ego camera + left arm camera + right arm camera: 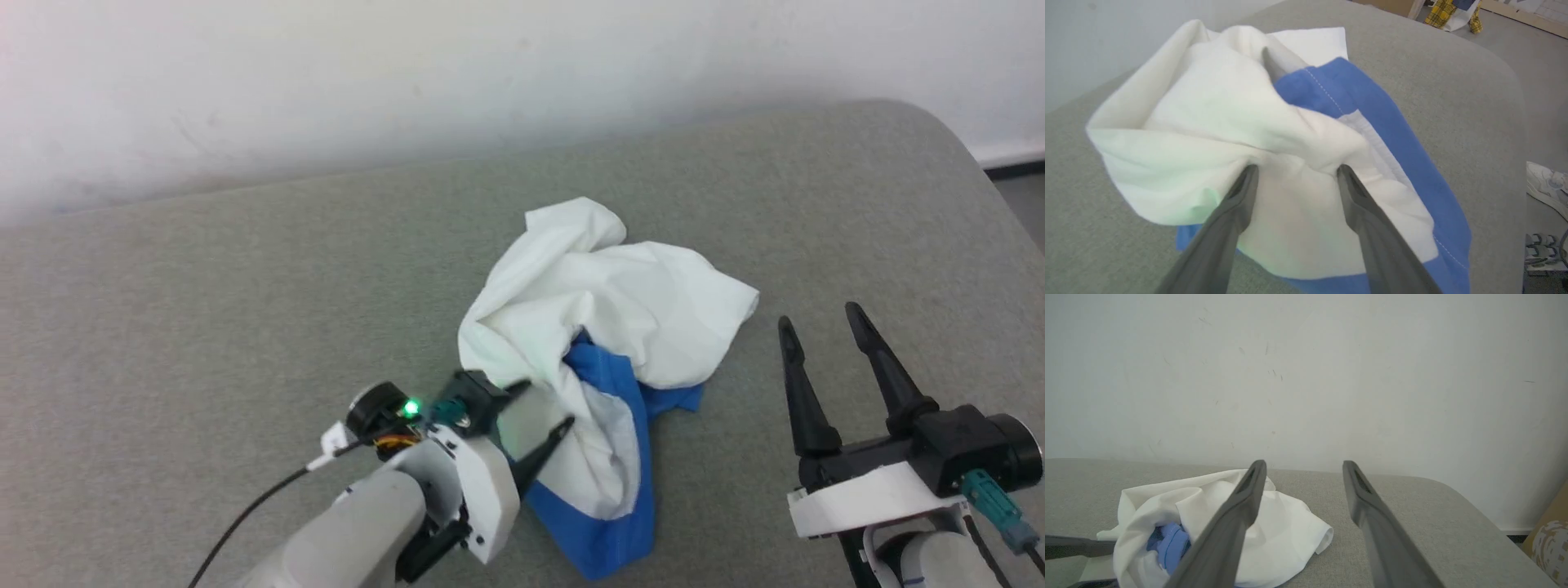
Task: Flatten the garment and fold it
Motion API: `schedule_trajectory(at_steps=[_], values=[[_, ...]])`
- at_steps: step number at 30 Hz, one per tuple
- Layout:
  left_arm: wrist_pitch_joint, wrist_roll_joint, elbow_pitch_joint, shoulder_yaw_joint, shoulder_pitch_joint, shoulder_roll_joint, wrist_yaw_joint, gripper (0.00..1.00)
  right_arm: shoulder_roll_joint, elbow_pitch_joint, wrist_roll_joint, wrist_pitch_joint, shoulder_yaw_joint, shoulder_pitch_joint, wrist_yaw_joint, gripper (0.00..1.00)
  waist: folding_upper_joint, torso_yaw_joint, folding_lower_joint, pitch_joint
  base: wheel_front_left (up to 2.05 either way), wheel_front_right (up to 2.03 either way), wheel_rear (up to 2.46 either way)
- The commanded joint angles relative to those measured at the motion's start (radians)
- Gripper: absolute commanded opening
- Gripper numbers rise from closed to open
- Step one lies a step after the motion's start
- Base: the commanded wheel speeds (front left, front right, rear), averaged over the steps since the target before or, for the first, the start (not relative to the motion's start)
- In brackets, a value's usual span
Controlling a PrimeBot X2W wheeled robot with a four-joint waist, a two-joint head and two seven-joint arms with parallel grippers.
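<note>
Left gripper (pixel 1297 169) first: its two dark fingers stand apart with their tips pressed into the white cloth of the garment (pixel 620 302). A soft bulge of fabric sits between them, and nothing is pinched. In the head view this gripper is at the near left edge of the heap, pointing right into it, and its fingers look blurred there. A green light (pixel 411 407) glows on the wrist, and a black cable (pixel 245 514) trails off to the near left.

Over to the right gripper (pixel 819 317): fingers spread too, holding nothing. It hangs above bare grey tabletop (pixel 204 327) just right of the garment, not touching it, with its tips aimed at the far white wall (pixel 326 82).

The garment is a crumpled heap around the middle of the tabletop, a little to the right. The white body is bunched high on the far side. A royal-blue part with pale stitching along its hem spills out on the near side, running under and to the right of the left gripper.

Further out, past the tabletop's rounded right corner, the left wrist view shows a pale shoe (pixel 1547 183) on the floor and a yellow plaid cloth (pixel 1449 16) beyond it.
</note>
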Motion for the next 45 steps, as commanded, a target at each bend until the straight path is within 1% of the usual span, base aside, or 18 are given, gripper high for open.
schedule_trajectory(at_steps=[1,5,9,13,15,17,19,21,23,24,28,30,32,33,39,42,45], values=[[-0.027,-0.007,-0.008,0.019,-0.014,0.009,0.010,1.00,0.003,0.003,-0.008,-0.005,-0.006,0.015,-0.002,1.00,-0.0001,0.060,-0.0001,-0.063,0.00,0.00,0.00],[-0.113,-0.031,-0.054,0.089,0.000,0.039,0.062,1.00,0.003,0.004,-0.019,-0.005,-0.021,0.048,-0.002,1.00,-0.0001,0.106,-0.0001,-0.111,0.00,0.00,0.00],[-0.171,-0.058,-0.134,0.191,0.046,0.089,0.145,1.00,0.003,0.001,-0.028,-0.005,-0.030,0.074,-0.002,1.00,-0.0001,0.144,-0.0001,-0.134,0.00,0.00,0.00],[-0.190,-0.082,-0.237,0.305,0.141,0.124,0.221,1.00,0.003,-0.004,-0.033,-0.005,-0.035,0.093,-0.002,1.00,-0.0001,0.175,-0.0001,-0.142,0.00,0.00,0.00],[-0.191,-0.071,-0.304,0.369,0.203,0.130,0.255,1.00,0.003,-0.007,-0.035,-0.005,-0.035,0.100,-0.002,1.00,-0.0001,0.187,-0.0001,-0.141,0.00,0.00,0.00],[-0.192,-0.037,-0.368,0.432,0.277,0.129,0.284,1.00,0.003,-0.006,-0.039,-0.005,-0.031,0.106,-0.002,1.00,-0.0001,0.195,-0.0001,-0.141,0.00,0.00,0.00],[-0.192,0.003,-0.400,0.472,0.359,0.126,0.298,1.00,0.003,-0.007,-0.042,-0.005,-0.027,0.111,-0.002,1.00,-0.0001,0.200,-0.0001,-0.140,0.00,0.00,0.00],[-0.192,0.039,-0.422,0.506,0.435,0.107,0.309,1.00,0.003,-0.005,-0.046,-0.005,-0.023,0.114,-0.002,1.00,-0.0001,0.203,-0.0001,-0.140,0.00,0.00,0.00],[-0.192,0.080,-0.440,0.533,0.497,0.079,0.312,1.00,0.003,-0.002,-0.051,-0.005,-0.017,0.117,-0.002,1.00,-0.0001,0.208,-0.0001,-0.137,0.00,0.00,0.00],[-0.192,0.080,-0.440,0.533,0.497,0.079,0.312,1.00,0.003,-0.002,-0.051,-0.005,-0.017,0.117,-0.002,1.00,-0.0001,0.208,-0.0001,-0.137,0.00,0.00,0.00],[-0.192,0.151,-0.465,0.591,0.577,0.007,0.312,1.00,0.002,0.038,-0.079,-0.005,0.008,0.133,-0.002,1.00,-0.0001,0.229,-0.0001,-0.134,0.00,0.00,0.00],[-0.192,0.176,-0.478,0.620,0.599,-0.030,0.299,1.00,-0.006,0.073,-0.077,0.021,0.031,0.134,-0.002,1.00,-0.0001,0.241,-0.0001,-0.132,0.00,0.00,0.00],[-0.192,0.206,-0.474,0.627,0.610,-0.052,0.272,1.00,-0.031,0.098,-0.059,0.087,0.065,0.122,-0.002,1.00,-0.0001,0.252,-0.0001,-0.129,0.00,0.00,0.00],[-0.192,0.220,-0.469,0.627,0.610,-0.059,0.257,1.00,-0.045,0.110,-0.037,0.137,0.081,0.114,-0.002,1.00,-0.0001,0.258,-0.0001,-0.127,0.00,0.00,0.00],[-0.192,0.274,-0.440,0.658,0.596,-0.101,0.197,1.00,-0.141,0.141,0.114,0.470,0.163,0.051,-0.002,1.00,-0.0001,0.298,-0.0001,-0.108,0.00,0.00,0.00],[-0.192,0.295,-0.426,0.667,0.588,-0.123,0.174,1.00,-0.181,0.151,0.175,0.595,0.171,0.007,-0.002,1.00,-0.0001,0.320,-0.0001,-0.086,0.00,0.00,0.00],[-0.192,0.313,-0.413,0.676,0.579,-0.147,0.156,1.00,-0.220,0.165,0.195,0.693,0.179,-0.041,-0.002,1.00,-0.0001,0.341,-0.0001,-0.061,0.00,0.00,0.00]])
